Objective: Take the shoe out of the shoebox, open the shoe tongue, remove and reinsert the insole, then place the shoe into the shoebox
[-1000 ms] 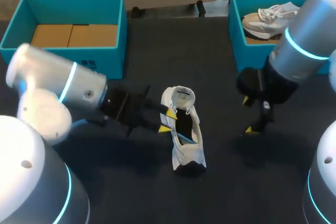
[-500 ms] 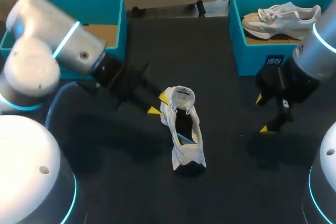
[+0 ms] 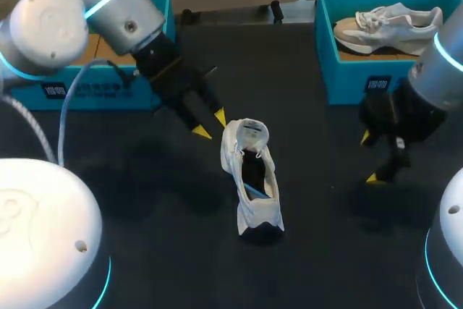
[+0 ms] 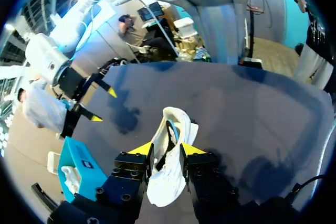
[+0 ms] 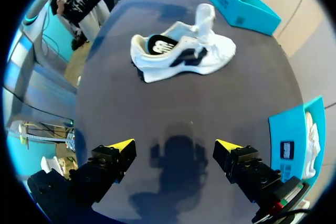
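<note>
Left gripper (image 3: 209,124) backs off from shoe (image 3: 252,175), swings up toward left shoebox (image 3: 108,95). Its fingers partly open, hold nothing, sit just beside shoe, not touching. Right gripper (image 3: 369,157) spread and also empty, slides further right, well apart from shoe. Shoe lies in middle of table (image 3: 311,236), mouth open. Guess: work inside shoe not done, left gripper reaching down into its mouth comes next. One second back, left tips were at shoe's mouth. Shoe stays put.

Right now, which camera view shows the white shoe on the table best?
The right wrist view: the whole shoe side-on, nothing covering it. The head view shows it from above. In the left wrist view the left claw hides part of it.
</note>
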Action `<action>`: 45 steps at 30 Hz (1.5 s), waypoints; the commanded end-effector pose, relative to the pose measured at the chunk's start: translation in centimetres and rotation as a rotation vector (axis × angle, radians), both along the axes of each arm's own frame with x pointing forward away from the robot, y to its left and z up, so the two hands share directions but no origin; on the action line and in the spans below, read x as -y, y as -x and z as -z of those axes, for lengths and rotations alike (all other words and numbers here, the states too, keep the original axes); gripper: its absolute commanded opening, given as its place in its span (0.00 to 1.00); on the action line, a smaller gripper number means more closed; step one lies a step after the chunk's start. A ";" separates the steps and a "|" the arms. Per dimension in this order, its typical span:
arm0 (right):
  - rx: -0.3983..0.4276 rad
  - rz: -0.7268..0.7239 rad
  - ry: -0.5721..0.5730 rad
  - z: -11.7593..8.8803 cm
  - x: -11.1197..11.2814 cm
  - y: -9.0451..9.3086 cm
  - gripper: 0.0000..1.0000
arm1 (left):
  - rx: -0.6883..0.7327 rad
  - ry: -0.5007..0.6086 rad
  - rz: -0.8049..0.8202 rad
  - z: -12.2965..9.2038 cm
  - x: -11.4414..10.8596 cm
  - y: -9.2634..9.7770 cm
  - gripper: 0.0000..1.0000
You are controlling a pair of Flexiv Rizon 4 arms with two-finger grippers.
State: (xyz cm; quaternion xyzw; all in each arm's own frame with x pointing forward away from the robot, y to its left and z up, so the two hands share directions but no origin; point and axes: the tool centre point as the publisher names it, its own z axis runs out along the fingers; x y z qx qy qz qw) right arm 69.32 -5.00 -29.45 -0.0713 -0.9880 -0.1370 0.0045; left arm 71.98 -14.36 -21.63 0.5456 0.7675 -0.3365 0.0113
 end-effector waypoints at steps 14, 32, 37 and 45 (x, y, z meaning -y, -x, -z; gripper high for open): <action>-0.006 0.037 -0.005 -1.2 2.1 0.8 1.00 | -0.028 -0.364 0.261 -0.9 0.4 -0.7 0.00; -0.006 0.037 -0.005 -1.2 2.1 0.8 1.00 | 0.123 -0.584 0.762 0.4 5.2 -2.1 0.00; -0.006 0.037 -0.005 -1.2 2.1 0.8 1.00 | 0.160 -0.589 0.759 0.8 5.7 -1.8 0.00; -0.006 0.037 -0.005 -1.2 2.1 0.8 1.00 | 0.164 -0.531 0.781 3.2 7.0 -0.1 0.00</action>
